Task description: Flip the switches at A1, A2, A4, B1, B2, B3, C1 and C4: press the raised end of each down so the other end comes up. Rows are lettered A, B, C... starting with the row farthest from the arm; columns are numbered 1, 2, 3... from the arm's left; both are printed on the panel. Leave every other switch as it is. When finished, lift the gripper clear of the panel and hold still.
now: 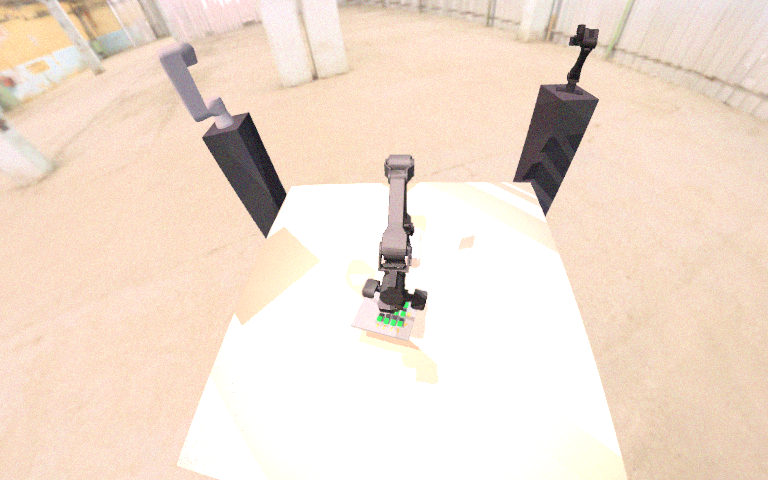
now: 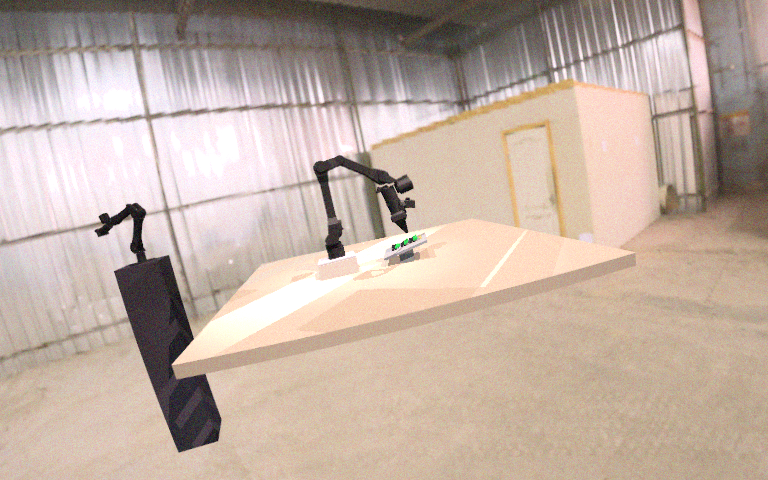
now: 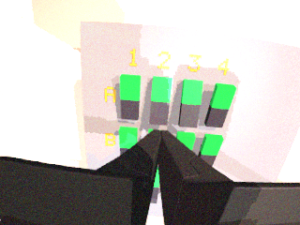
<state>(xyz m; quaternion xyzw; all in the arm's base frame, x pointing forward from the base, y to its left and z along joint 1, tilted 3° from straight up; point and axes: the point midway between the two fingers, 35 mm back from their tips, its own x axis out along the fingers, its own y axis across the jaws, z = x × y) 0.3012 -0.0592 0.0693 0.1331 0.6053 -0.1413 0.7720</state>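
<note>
The tilted grey panel point(image 1: 365, 318) point(image 2: 390, 255) point(image 3: 105, 56) stands in front of the arm. My gripper point(image 2: 406, 230) point(image 3: 159, 137) is shut and empty, its tips a little above the panel, over B2 in the wrist view. Switches A1 point(image 3: 129, 96) and A4 point(image 3: 220, 105) show short, dark black halves; A2 point(image 3: 160, 99) and A3 point(image 3: 191, 103) show longer, greyer ones. B1 point(image 3: 127, 138), B3 point(image 3: 186, 140) and B4 point(image 3: 211, 147) are partly visible. The fingers hide most of B2 and row C. Which ends are raised is hard to tell.
The panel stands on the pale table point(image 1: 481, 367) point(image 2: 453, 271), in front of the arm's white base block point(image 2: 338, 266). Two other arms stand on dark pedestals point(image 1: 243, 164) point(image 1: 557, 124) beyond the table. Strong light washes out parts of the panel.
</note>
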